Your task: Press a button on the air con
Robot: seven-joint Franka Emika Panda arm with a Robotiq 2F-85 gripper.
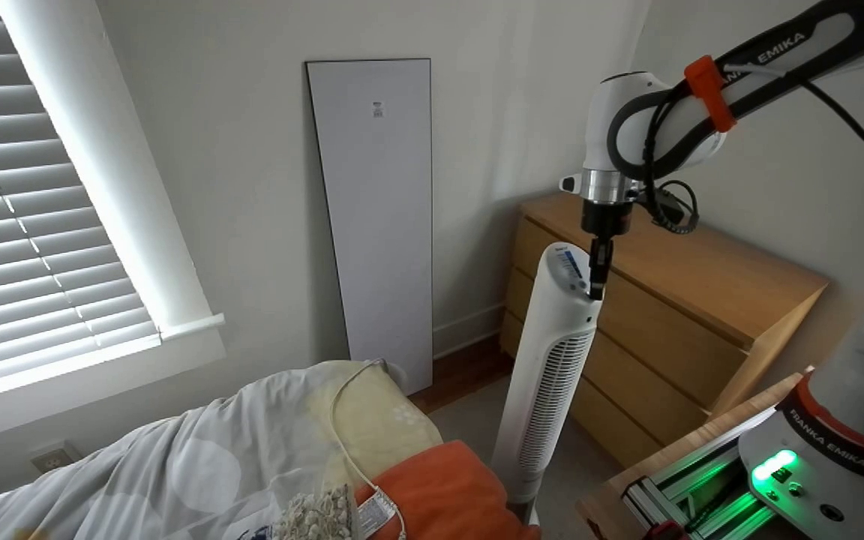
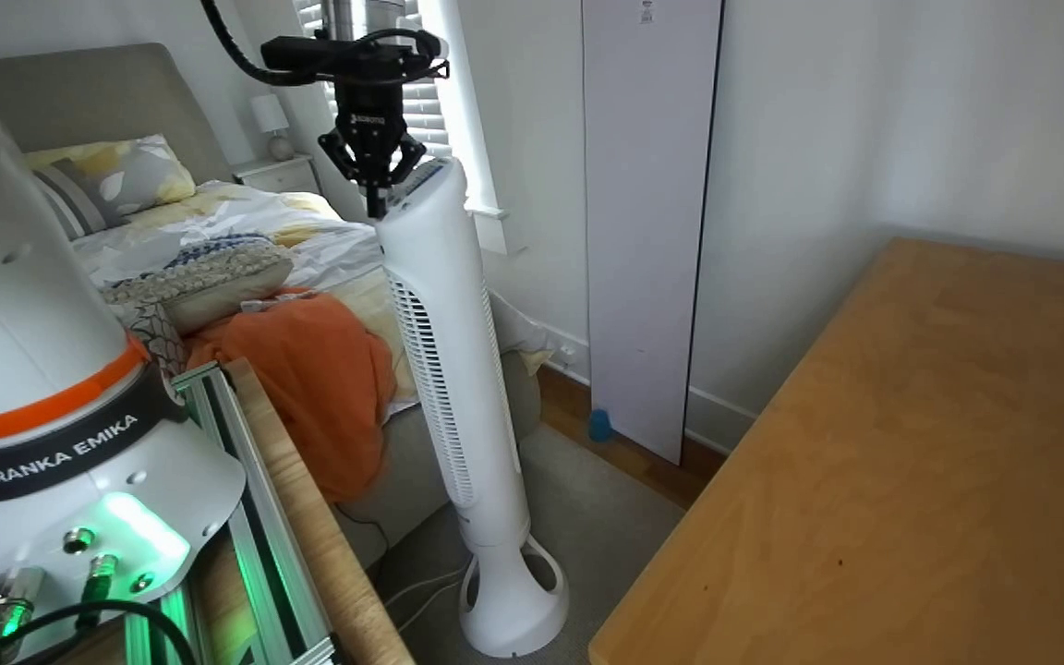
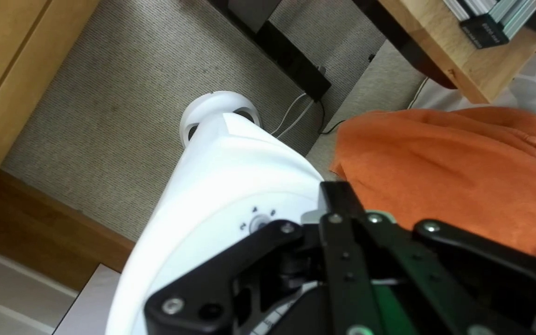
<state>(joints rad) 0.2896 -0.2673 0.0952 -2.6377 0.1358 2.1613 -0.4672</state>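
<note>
Bears "FRANKA EMIKA" on arm and base. Holds Robotiq gripper with fingers together at the slanted top of the tower air con, standing between bed and dresser.

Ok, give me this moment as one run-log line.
Robotiq gripper: shut, pointing down | position: at top edge of white tower air con | contact: unclear | press: unconfirmed
</note>
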